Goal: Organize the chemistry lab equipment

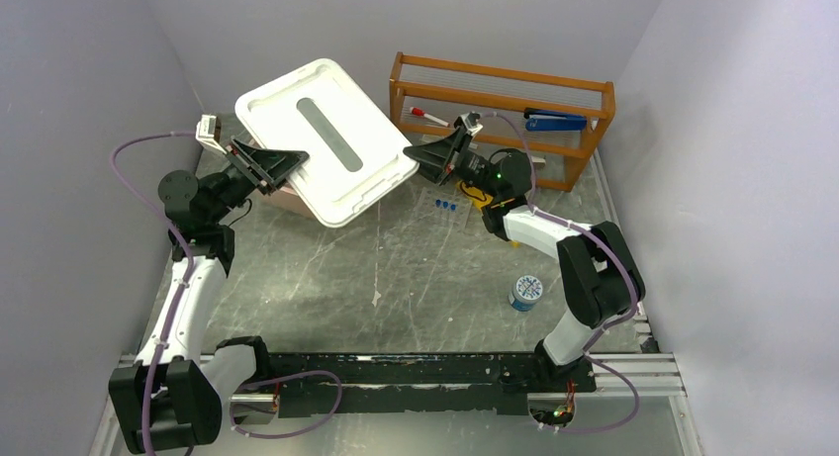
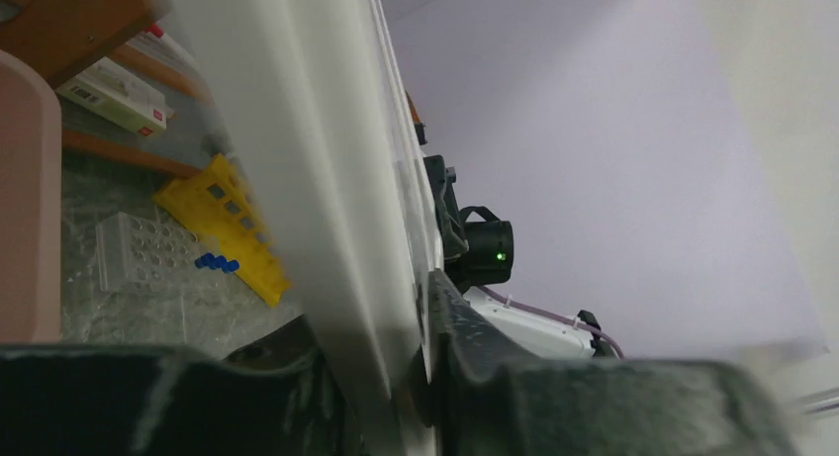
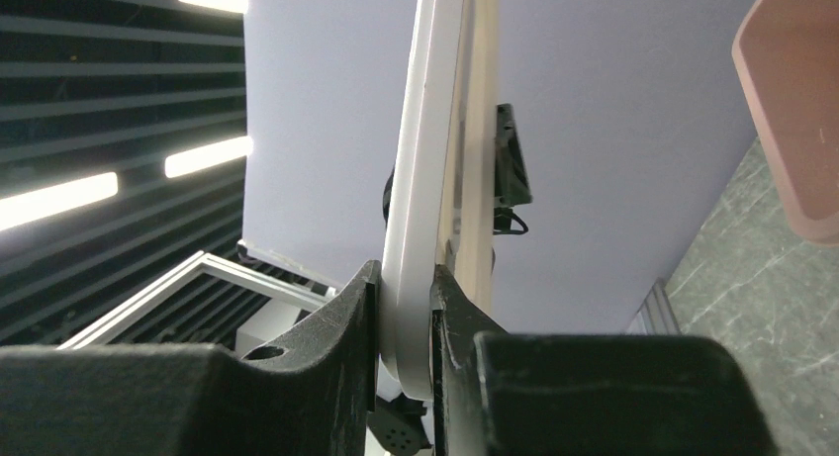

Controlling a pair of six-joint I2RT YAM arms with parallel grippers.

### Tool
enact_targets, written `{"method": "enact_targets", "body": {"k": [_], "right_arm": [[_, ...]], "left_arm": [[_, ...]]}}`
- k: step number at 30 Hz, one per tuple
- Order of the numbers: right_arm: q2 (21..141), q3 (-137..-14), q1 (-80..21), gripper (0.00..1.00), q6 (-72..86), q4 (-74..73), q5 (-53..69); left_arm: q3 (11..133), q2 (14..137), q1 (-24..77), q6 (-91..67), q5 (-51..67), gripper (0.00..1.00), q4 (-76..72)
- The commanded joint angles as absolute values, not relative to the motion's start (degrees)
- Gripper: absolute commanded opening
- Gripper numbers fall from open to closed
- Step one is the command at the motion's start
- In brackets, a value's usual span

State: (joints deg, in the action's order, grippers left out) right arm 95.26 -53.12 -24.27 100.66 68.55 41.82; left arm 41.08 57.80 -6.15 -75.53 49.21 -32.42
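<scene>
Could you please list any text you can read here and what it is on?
No text is legible.
small white carton with red patch: print too blurred to read.
round blue-and-white container: top marking too small to read.

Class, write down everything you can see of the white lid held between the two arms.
The white lid is a rectangular panel that looks like plastic, with rounded corners, a raised rim and a long grey recess along its middle. It is lifted off the table and tilted, above a pinkish bin. The left gripper and the right gripper clamp opposite edges, with fingers on both faces. Whether it touches the bin cannot be told.
</scene>
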Motion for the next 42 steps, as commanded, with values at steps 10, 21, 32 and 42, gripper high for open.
{"method": "enact_targets", "body": {"k": [10, 21, 32, 42], "right_arm": [[87.8, -54.9, -23.2, 0.62, 77.6, 41.3, 38.9], [79.5, -58.1, -23.9, 0.72, 50.2, 12.6, 18.1], [81.3, -60.4, -32.2, 0.67, 40.8, 9.1, 6.8], [88.1, -65.3, -37.8, 0.66, 37.8, 8.0, 1.7]], "left_arm": [[46.4, 55.5, -5.7, -64.0, 40.1, 0.05, -13.4], [46.6, 60.6, -6.1, -69.5, 20.5, 0.05, -11.5], [41.4, 69.4, -3.7, -78.7, 13.0, 0.05, -29.5], [34.5, 72.7, -2.1, -82.4, 10.3, 0.06, -39.3]]}}
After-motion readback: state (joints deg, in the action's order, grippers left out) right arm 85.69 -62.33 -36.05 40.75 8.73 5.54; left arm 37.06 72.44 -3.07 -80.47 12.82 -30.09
